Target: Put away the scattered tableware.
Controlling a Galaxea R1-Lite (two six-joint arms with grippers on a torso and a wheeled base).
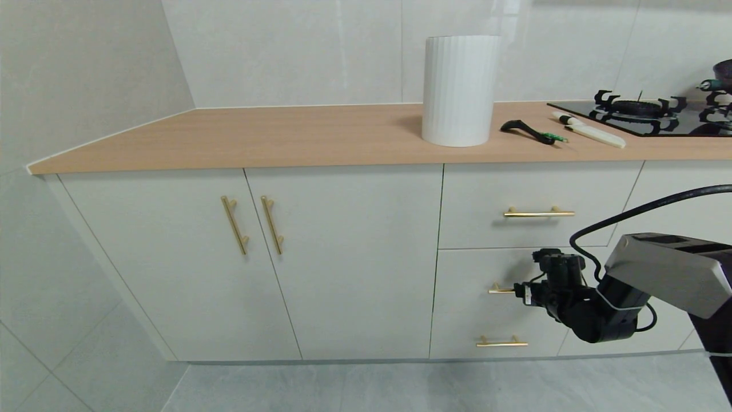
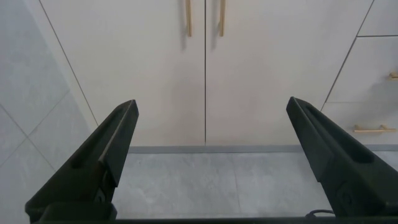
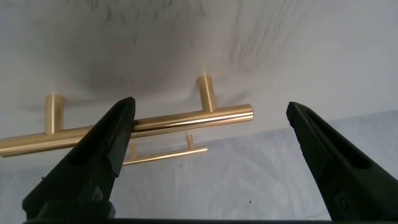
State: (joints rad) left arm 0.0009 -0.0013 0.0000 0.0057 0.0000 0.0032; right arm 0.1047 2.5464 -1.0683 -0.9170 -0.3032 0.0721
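Two utensils up top, handle first

We saw a black utensil point(image 1: 529, 131) and a white utensil point(image 1: 595, 134) lying on the counter point(image 1: 257, 134), well above both arms. Our right gripper point(image 3: 210, 109) stood spread wide, facing a drawer handle point(image 3: 186, 121) close ahead. The handle's long axis ran level, across the gap between the fingers. We judged this the nearer arm. Our left gripper point(image 2: 211, 109) hung agape before the cupboard doors point(image 2: 205, 62).

legible text, labels, brands, numbers, signs: none. white ribbed canister point(image 1: 457, 91): plain. cabinet fronts point(image 1: 354, 257): plain. wooden counter point(image 1: 257, 137): plain. black utensil point(image 1: 523, 128), white utensil point(image 1: 595, 135): too small to tell any marking.
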